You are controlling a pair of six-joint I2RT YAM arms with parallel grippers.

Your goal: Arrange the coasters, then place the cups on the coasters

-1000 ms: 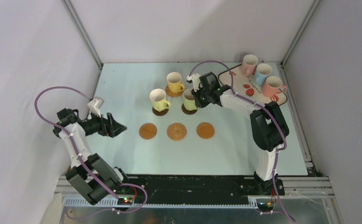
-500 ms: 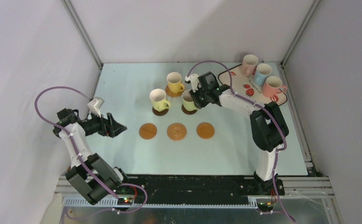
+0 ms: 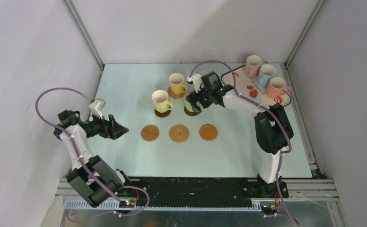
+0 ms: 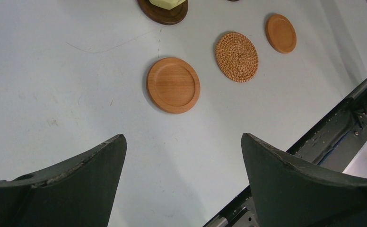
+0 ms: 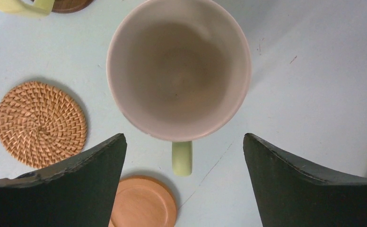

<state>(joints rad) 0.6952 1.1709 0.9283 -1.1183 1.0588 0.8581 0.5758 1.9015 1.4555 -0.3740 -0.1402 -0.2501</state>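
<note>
Black at the right fingers (image 5: 77,184), gaping wide, flanking the pale green cup (image 5: 179,71) without touching; standing upright on a dark brown coaster (image 3: 190,112), mouth facing up, handle pointing at the smooth tan coaster (image 5: 144,201). Gaping at the left fingers (image 4: 68,189) too.

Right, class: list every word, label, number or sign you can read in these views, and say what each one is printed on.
Tray: what looks like a short line of dark lettering beside the strawberry prints, too small to read.
Nothing else in any of the three views carries legible text, numbers or signs.
</note>
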